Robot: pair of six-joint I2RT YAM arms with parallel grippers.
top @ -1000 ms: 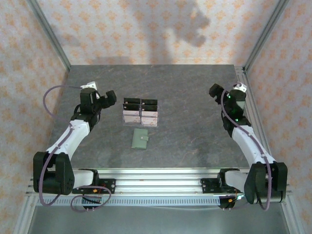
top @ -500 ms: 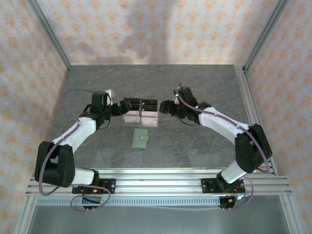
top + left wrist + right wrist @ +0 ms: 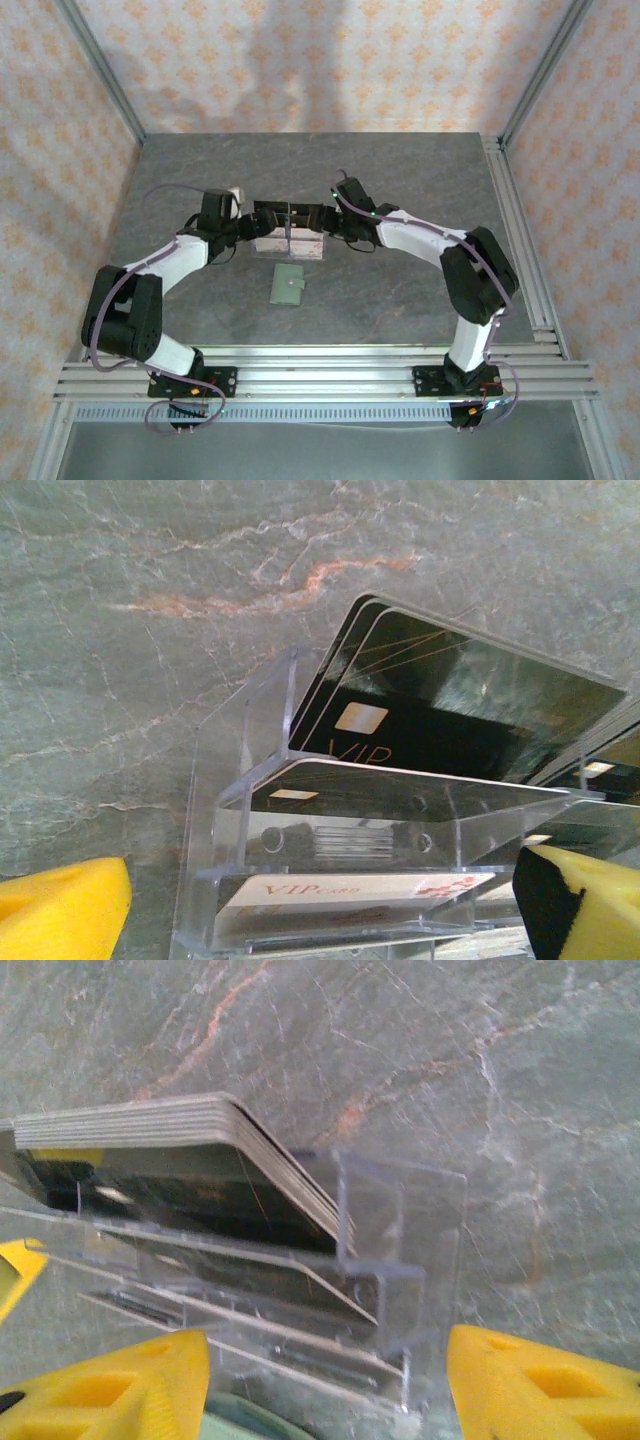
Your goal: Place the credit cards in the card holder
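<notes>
The credit cards [image 3: 273, 240] are black and stand in the back tiers of a clear acrylic rack [image 3: 288, 231]. In the left wrist view one pale card [image 3: 350, 892] marked VIP lies in the rack's low tier. The sage-green card holder [image 3: 289, 285] lies shut on the table just in front of the rack, and its edge [image 3: 238, 1422] peeks in at the bottom of the right wrist view. My left gripper [image 3: 252, 226] is at the rack's left end, open, its yellow fingertips [image 3: 60, 915] straddling the rack. My right gripper [image 3: 325, 218] is at the right end, open, with fingertips [image 3: 545, 1380] either side of the rack's corner.
Black VIP cards [image 3: 450, 700] fill the rack's back tiers, and a stack of them [image 3: 150, 1125] leans in the right section. The grey stone table [image 3: 400, 290] has free room to the right and behind. Metal rails [image 3: 320, 365] run along the near edge.
Both arms have swung inward from the table's sides to the rack. The right gripper came furthest, from the far right. Rack, cards and wallet have not moved.
</notes>
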